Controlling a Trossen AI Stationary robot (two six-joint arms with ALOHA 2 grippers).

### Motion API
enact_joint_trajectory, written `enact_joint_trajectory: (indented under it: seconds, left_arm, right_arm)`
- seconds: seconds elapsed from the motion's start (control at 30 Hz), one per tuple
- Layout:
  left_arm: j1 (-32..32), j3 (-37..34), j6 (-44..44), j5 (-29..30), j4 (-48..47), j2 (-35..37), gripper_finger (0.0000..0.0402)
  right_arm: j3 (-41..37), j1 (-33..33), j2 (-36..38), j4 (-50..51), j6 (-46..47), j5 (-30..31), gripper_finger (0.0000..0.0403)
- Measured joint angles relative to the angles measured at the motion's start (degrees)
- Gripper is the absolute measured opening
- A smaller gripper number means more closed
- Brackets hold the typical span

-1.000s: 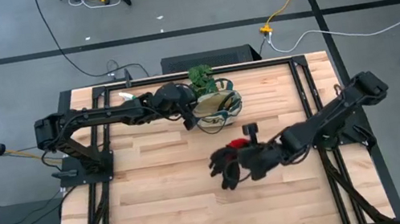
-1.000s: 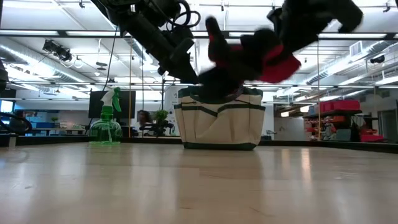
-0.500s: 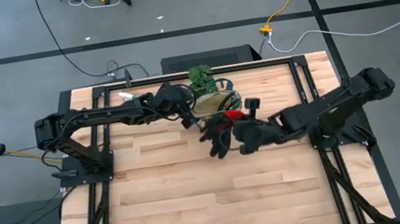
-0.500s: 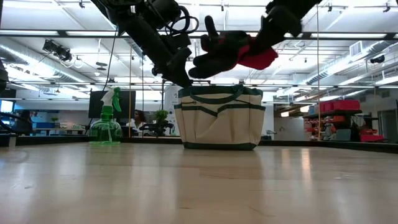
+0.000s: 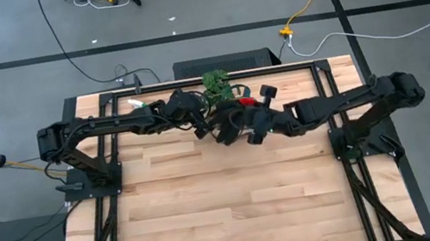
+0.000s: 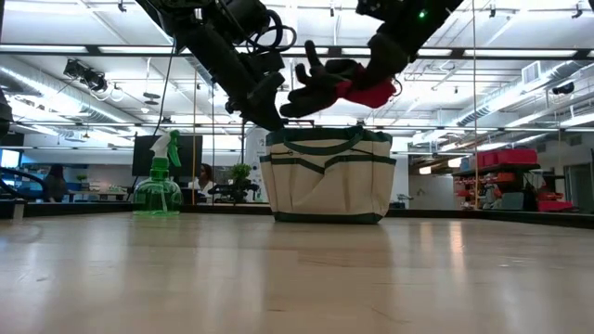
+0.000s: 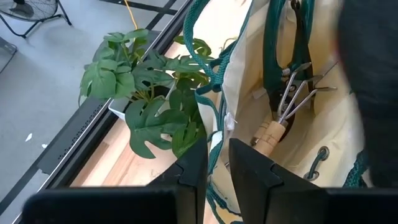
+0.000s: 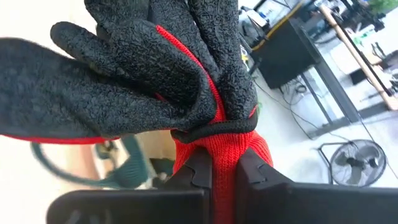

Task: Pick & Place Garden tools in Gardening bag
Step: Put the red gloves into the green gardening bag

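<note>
- High view: we see the cream canvas gardening bag with dark green trim [image 5: 230, 116] near the far edge of the wooden table [image 5: 214, 217]. Our left gripper [image 5: 201, 126] sits at the bag's left rim, and our right gripper [image 5: 244, 124] hovers right over the bag with the red-and-black gloves [image 5: 233, 123]. A small potted green plant [image 5: 216, 82] stands just behind the bag.
- Low view: the gloves [image 6: 336, 82] hang just above the bag's [image 6: 327, 176] open mouth, not yet inside. The translucent green spray bottle [image 6: 158, 182] stands on the table well to the bag's left, so we judge it is left to pack.
- Left wrist view: our left fingers [image 7: 194, 163] are closed on the bag's rim [image 7: 219, 134], holding the mouth open. Inside the bag lies one wooden-handled metal hand rake [image 7: 283, 115], already packed, beside a dark-handled tool we cannot identify.
- Right wrist view: our right fingers [image 8: 200, 171] are clamped on the gloves' red cuff [image 8: 217, 146], the black palms [image 8: 149, 68] spreading beyond them. We judge the gloves need only a release over the bag; the bottle follows.
</note>
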State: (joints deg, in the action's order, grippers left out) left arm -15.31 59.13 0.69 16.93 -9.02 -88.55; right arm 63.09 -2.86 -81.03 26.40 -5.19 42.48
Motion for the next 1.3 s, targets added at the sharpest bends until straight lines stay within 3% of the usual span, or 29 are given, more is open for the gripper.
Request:
enact_joint_trajectory:
  seconds: [0.13, 0.3, 0.5, 0.7, 0.83, 1.07, 1.3]
  left_arm:
    - [0.00, 0.00, 0.02, 0.00, -0.36, 0.00, 0.0071]
    - [0.00, 0.00, 0.06, -0.02, -1.36, 0.00, 0.0071]
    - [0.00, 0.00, 0.04, 0.00, -2.08, 0.00, 0.0071]
    - [0.00, 0.00, 0.11, -0.02, -1.42, 0.00, 0.0071]
    - [0.00, 0.00, 0.13, -0.36, 1.40, 0.00, 0.0071]
    - [0.10, 0.00, 0.15, -7.12, 8.62, 0.00, 0.0071]
    - [0.17, 0.00, 0.57, -9.70, 12.31, 0.00, 0.0071]
  right_arm:
    - [-3.34, 3.23, 0.87, -5.36, 0.24, -2.23, 0.0014]
    - [-12.50, 6.78, 4.33, -22.25, -0.07, -8.51, 0.0014]
    - [-23.55, 9.94, 10.04, -39.91, 2.64, -11.87, 0.0014]
    - [-33.02, 11.74, 10.37, -57.43, 6.91, -16.30, 0.0014]
    - [-35.40, 11.97, 8.84, -63.46, 7.88, -17.38, 0.0014]
    - [-35.47, 13.39, 5.58, -67.53, 8.97, -19.16, 0.0014]
    - [-35.46, 13.74, 1.60, -71.86, 9.24, -21.08, 0.0014]
